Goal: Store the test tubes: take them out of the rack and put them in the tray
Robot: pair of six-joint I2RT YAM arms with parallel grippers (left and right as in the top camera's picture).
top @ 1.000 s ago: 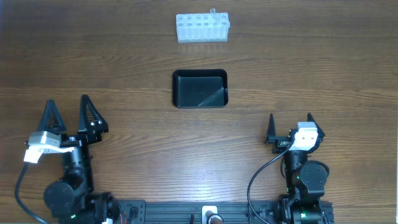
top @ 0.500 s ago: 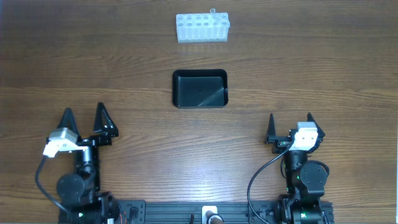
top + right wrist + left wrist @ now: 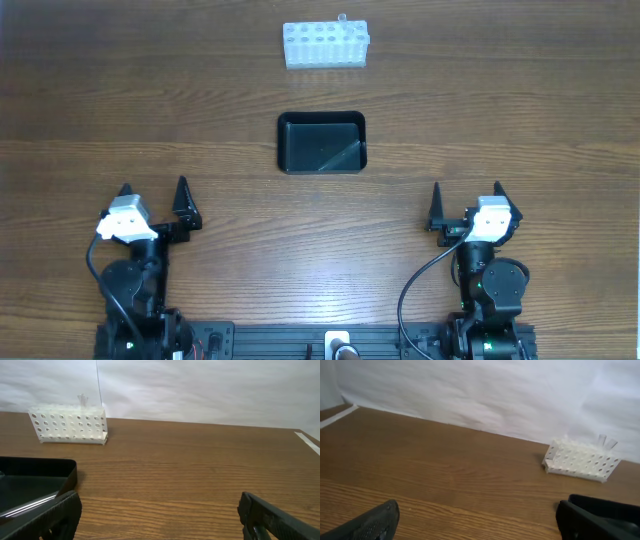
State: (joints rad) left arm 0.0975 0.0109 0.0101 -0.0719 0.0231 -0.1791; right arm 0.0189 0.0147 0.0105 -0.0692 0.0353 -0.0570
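The white perforated plastic test-tube rack [image 3: 326, 46] stands at the far middle of the brown wooden desk [image 3: 530, 90]. The black rectangular plastic tray [image 3: 322, 143] lies just on its near side, in line with it. That layout probably keeps the carry from rack to tray short and within equal reach of both arms.

The left end effector [image 3: 153, 185] sits at the near left and the right end effector [image 3: 466, 186] at the near right. Each is close to its own base and well apart from the rack and tray. Both are released, fingers spread wide and grasping nothing, so they look parked and ready for a first reach, not mid-grasp.

By count there is one rack, one tray and two end effectors. One clear test tube [image 3: 343, 19] can be made out, upright in the rack's far row, a little right of its middle, its rim poking above the top. The other wells appear empty, though they are too small to be sure. A pale diagonal streak [image 3: 346, 152] crosses the tray's right side. It may be a tube lying flat or only a glint, and the views do not settle which.
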